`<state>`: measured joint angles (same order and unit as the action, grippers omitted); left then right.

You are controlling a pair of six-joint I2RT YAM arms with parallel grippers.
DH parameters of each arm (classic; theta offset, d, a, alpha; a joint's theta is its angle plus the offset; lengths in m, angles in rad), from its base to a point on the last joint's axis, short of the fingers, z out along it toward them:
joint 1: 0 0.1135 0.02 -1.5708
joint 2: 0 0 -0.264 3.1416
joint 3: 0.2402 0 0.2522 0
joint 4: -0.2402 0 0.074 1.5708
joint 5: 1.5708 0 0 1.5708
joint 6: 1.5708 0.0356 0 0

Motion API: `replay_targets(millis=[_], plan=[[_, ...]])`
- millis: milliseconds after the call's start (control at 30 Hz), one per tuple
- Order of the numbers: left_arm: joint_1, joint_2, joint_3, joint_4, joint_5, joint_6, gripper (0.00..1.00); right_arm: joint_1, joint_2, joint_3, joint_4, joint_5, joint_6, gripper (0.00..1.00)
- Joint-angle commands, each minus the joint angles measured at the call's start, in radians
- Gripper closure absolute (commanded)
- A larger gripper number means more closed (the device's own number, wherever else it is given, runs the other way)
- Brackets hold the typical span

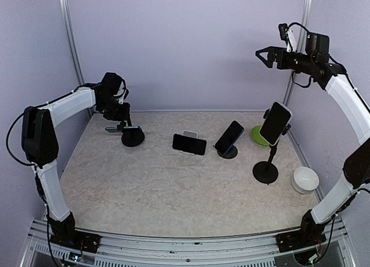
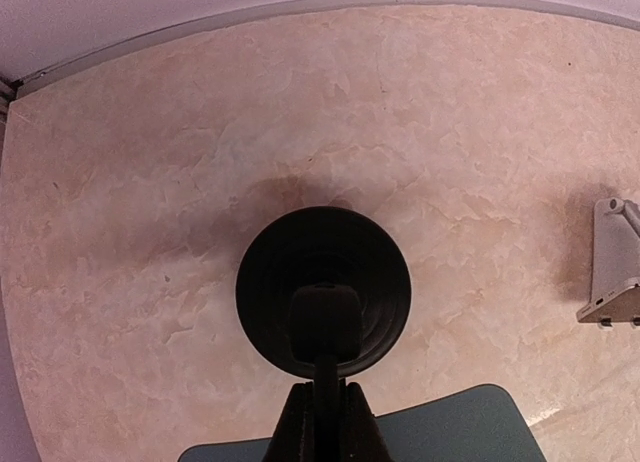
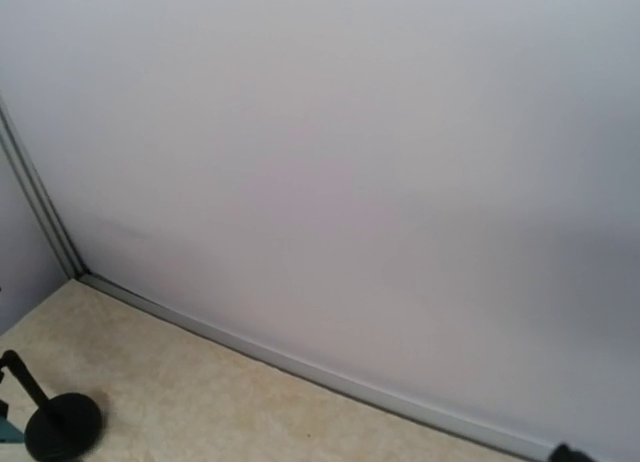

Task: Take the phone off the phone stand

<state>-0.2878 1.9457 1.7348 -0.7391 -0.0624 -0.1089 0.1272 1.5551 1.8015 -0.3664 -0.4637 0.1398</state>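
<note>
Off the near-left base: left arm (image 1: pixel 52 114) bent up and over, reaching into the far-left corner. Left gripper (image 2: pixel 320 392) clamped tight right at the phone (image 2: pixel 450 427), can't tell if actually gripping it. Phone lying flat atop its black stand (image 2: pixel 322 272). Way up high, right gripper (image 1: pixel 261 54) spread wide.

The pale marbled counter (image 1: pixel 173 192) carries a black round-based stand (image 1: pixel 133 138) at far left. A white stand (image 1: pixel 189 133) and a low black stand (image 1: pixel 228 153) sit mid-far. To the right are a green disc (image 1: pixel 257 137), a tall pole stand (image 1: pixel 265 173) and a white bowl (image 1: pixel 304 180).
</note>
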Motion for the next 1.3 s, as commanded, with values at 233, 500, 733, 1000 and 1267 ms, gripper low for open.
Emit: replay_targets(millis=[233,500,733,1000,1267], plan=[[-0.021,-0.311,-0.103,0.093,0.121,-0.128,1.0,0.17,-0.074,0.025,-0.049,-0.011,-0.072,0.0],[-0.113,-0.5,-0.279,0.142,0.145,-0.233,1.0,0.386,-0.12,-0.009,-0.096,0.028,-0.112,0.0],[-0.126,-0.591,-0.355,0.199,0.245,-0.311,1.0,0.574,-0.127,-0.062,-0.079,0.114,-0.129,0.0],[-0.122,-0.636,-0.38,0.316,0.347,-0.359,1.0,0.678,-0.12,-0.258,0.059,0.233,-0.015,0.03],[-0.122,-0.696,-0.433,0.389,0.374,-0.432,1.0,0.748,-0.022,-0.378,0.173,0.316,0.083,0.03]])
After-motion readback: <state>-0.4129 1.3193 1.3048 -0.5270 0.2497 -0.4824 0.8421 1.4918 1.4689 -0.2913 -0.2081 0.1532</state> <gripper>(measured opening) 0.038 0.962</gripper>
